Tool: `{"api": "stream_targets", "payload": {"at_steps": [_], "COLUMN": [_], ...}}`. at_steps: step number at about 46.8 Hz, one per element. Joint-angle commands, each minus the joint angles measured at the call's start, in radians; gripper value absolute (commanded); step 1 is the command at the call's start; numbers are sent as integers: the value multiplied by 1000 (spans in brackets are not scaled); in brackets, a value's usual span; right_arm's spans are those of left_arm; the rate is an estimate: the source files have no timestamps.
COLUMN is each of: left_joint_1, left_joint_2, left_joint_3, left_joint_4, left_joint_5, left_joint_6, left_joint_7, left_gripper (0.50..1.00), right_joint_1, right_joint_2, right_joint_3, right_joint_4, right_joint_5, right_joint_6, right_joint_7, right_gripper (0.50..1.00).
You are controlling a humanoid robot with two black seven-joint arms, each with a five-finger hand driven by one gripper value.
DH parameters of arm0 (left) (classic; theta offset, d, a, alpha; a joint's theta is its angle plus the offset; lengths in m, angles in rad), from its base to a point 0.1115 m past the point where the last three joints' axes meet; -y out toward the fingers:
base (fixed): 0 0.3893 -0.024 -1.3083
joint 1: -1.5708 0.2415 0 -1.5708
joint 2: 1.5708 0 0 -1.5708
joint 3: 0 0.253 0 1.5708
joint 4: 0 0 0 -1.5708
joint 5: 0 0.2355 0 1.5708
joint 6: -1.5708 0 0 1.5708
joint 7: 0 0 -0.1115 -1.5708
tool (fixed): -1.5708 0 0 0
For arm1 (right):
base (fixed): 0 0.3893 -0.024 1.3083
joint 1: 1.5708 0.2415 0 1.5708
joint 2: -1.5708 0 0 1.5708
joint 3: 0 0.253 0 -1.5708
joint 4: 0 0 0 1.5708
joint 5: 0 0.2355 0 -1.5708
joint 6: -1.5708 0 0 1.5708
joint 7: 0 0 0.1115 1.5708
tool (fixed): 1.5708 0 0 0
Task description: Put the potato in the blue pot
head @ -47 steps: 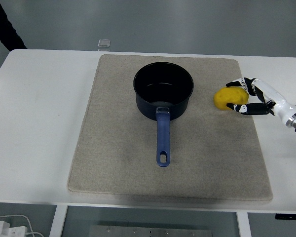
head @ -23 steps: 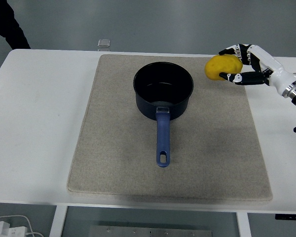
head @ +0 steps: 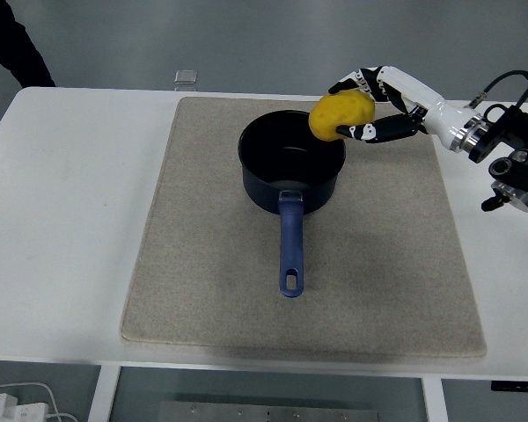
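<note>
The potato (head: 341, 116) is a slightly lumpy, bright yellow oval, held in the air over the right rim of the blue pot (head: 291, 163), toward the bench's far edge. The right hand (head: 376, 105) has its fingers curled around it, gripping from the right side. The pot is dark inside with a blue handle pointing at the near edge, and it sits on a beige mat (head: 202, 264) covering the bench's middle.
</note>
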Motion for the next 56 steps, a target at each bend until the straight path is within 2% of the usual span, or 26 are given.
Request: {"api": "stream_targets", "payload": {"at_steps": [1,7,17,32,40,45,49,54,56], "left_joint_1": [0,0,-2,-2,-2,-2,-2,-2,-2], "left_joint_2": [0,0,0,0,0,0,0,0,0], "left_joint_3": [0,0,1,1,0,0,0,0,0], "left_joint_4": [-1,-3,-1,-1,8,8,8,8,8], "left_joint_5": [2,2,2,0,0,0,0,0,0], "left_joint_6": [0,0,0,0,0,0,0,0,0], "left_joint_7": [0,0,0,0,0,0,0,0,0], "left_gripper": [996,996,996,996,996,996,996,996,996], "right_joint_1": [10,11,7,-24,-44,-52,-56,-56,-55], "right_joint_2": [38,111,187,261,289,304,312,312,310], "right_joint_3": [-4,-4,-9,-21,-21,-21,-21,-19,-16], "right_joint_4": [-25,-80,-137,-195,-207,-219,-222,-224,-224], "right_joint_5": [1,1,-1,-1,-1,1,1,1,1], "right_joint_6": [0,0,0,-4,-26,-60,-69,-69,-67], "right_joint_7": [0,0,0,1,1,-5,-12,-14,-14], "right_gripper": [500,500,500,500,500,500,592,668,723]}}
